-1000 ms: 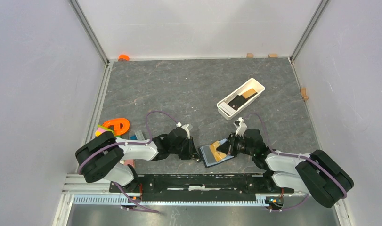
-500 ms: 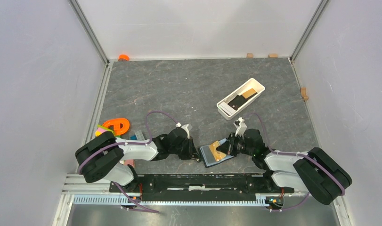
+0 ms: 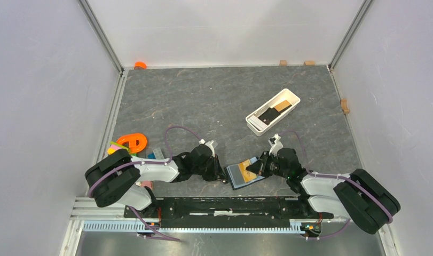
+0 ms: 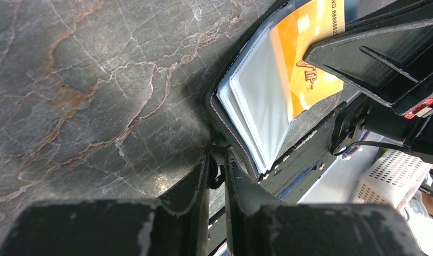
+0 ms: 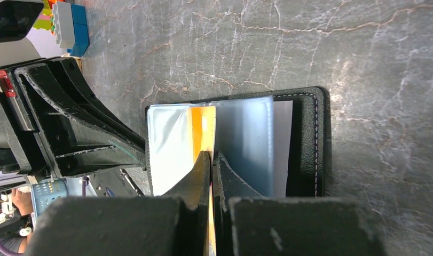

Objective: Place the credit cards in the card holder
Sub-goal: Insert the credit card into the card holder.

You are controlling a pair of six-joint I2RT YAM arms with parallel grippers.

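Now my right jaws are closed flat on the orange card point(image 5: 202, 133), whose long axis runs across them, front to back over the open holder point(image 5: 306, 140) straight ahead. Its leading edge lies among the clear sleeves point(image 5: 245, 140); whether it sits inside a pocket I cannot tell. My left jaws pinch the holder's left edge down at the worktop point(image 4: 70, 80), bracing it from the opposite side. So the push, I judge, runs left, toward that brace. Two more cards point(image 3: 267, 114) wait in the tray point(image 3: 255, 122), far right.
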